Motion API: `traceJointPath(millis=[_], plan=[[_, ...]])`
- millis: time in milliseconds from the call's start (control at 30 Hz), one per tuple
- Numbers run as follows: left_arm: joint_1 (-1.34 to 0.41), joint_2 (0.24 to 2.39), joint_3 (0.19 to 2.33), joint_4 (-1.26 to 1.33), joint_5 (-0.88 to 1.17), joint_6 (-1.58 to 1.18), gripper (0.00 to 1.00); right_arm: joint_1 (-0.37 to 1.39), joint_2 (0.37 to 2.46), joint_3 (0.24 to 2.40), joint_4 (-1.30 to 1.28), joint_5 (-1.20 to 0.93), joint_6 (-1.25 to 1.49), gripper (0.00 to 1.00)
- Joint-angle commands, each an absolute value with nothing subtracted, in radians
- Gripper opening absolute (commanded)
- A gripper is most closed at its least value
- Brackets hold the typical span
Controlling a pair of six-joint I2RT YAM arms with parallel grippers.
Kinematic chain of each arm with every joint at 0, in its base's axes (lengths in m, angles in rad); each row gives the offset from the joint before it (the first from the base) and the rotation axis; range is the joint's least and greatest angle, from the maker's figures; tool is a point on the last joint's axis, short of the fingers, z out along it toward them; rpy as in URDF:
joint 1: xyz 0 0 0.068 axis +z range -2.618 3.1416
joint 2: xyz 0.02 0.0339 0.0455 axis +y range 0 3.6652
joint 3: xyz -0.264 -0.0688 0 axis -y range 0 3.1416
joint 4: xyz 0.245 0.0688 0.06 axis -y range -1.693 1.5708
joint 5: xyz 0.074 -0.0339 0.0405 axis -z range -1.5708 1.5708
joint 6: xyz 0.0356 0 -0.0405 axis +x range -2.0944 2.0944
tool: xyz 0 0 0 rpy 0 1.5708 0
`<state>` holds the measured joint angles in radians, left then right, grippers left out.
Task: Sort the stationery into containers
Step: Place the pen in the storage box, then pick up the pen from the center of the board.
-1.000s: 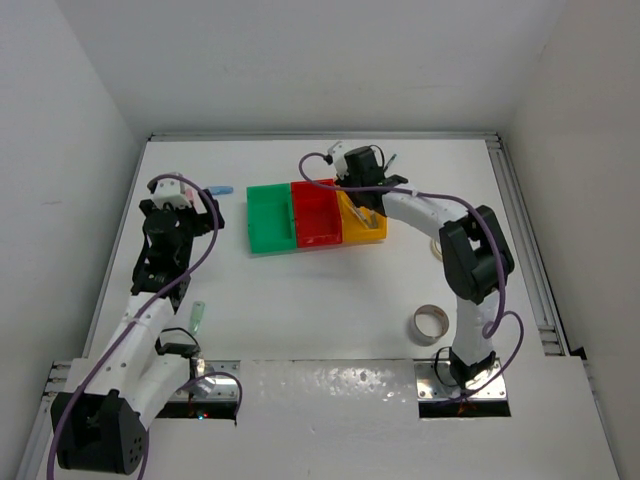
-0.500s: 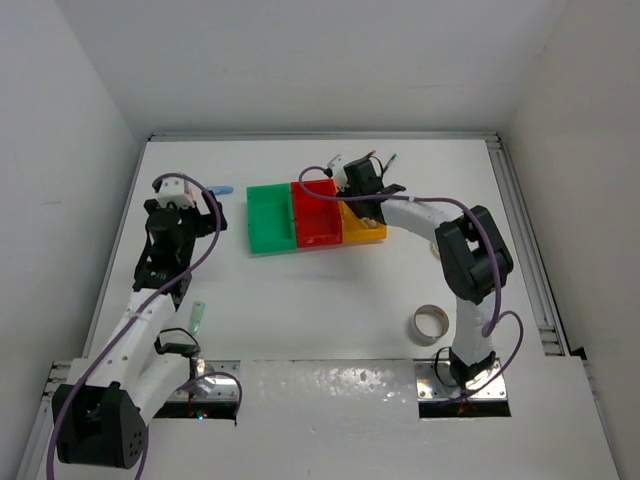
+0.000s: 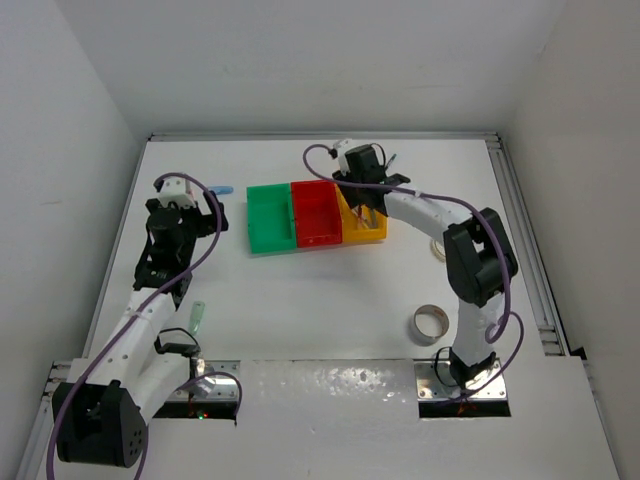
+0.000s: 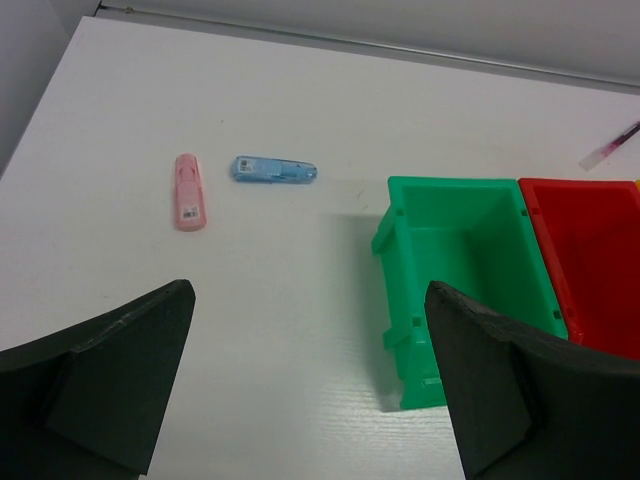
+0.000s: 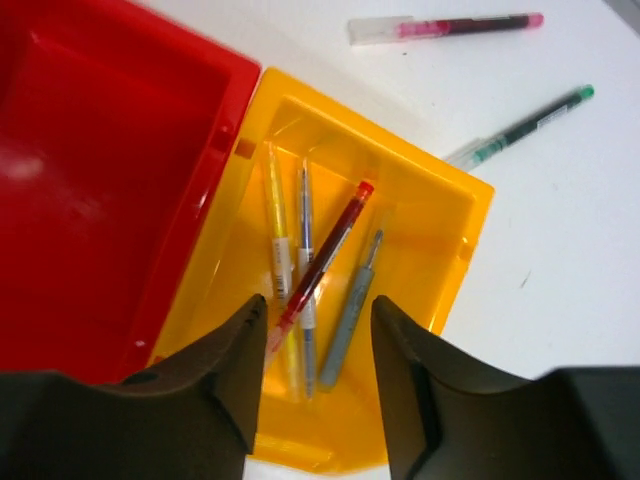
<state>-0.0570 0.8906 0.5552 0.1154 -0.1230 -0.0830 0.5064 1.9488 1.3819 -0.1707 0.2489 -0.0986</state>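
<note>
The containers stand in a row: green bin (image 3: 270, 218), red bin (image 3: 316, 212), yellow bin (image 3: 365, 228). My right gripper (image 5: 320, 305) hangs open over the yellow bin (image 5: 440, 165), with nothing between its fingers. Below it lie a red pen (image 5: 325, 255), a yellow pen (image 5: 277, 240), a blue-white pen (image 5: 305, 215) and a grey pen (image 5: 352, 305); the red one rests across the others. My left gripper (image 4: 310, 380) is wide open and empty above bare table, left of the green bin (image 4: 455, 183). Beyond it lie a pink eraser piece (image 4: 189, 191) and a blue one (image 4: 275, 170).
A pink pen (image 5: 450, 27) and a green pen (image 5: 525, 125) lie on the table behind the yellow bin. A tape roll (image 3: 432, 323) sits near the right arm's base. A pale green piece (image 3: 198, 316) lies by the left arm. The red bin (image 5: 90, 170) looks empty.
My right gripper was shut and now stands open over the yellow bin, with the red pen lying inside. The left arm has hardly moved.
</note>
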Motion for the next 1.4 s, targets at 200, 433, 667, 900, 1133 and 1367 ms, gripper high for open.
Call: traceJointPath(millis=[200,433,667,900,1133,1367], plan=[[-0.046,0.946,0.656,0.107,-0.091,-0.055,0.96,0.347,1.931,1.704,-0.231,0.275,0.694,0.53],[-0.041,1.019,0.744,0.083,-0.089,-0.032,0.95,0.265,2.268,2.121,-0.462,0.397,0.876,0.58],[-0.041,1.083,0.788,0.063,-0.112,-0.032,0.95,0.203,2.445,2.189,-0.414,0.351,1.005,0.54],[-0.038,1.198,0.845,0.08,-0.117,-0.044,0.95,0.196,2.56,2.276,-0.422,0.416,1.011,0.5],[-0.022,1.313,0.919,0.141,-0.12,-0.04,0.95,0.187,2.599,2.289,-0.489,0.422,1.046,0.42],[0.0,1.416,0.998,0.196,-0.107,-0.034,0.95,0.186,2.612,2.292,-0.543,0.434,1.043,0.4]])
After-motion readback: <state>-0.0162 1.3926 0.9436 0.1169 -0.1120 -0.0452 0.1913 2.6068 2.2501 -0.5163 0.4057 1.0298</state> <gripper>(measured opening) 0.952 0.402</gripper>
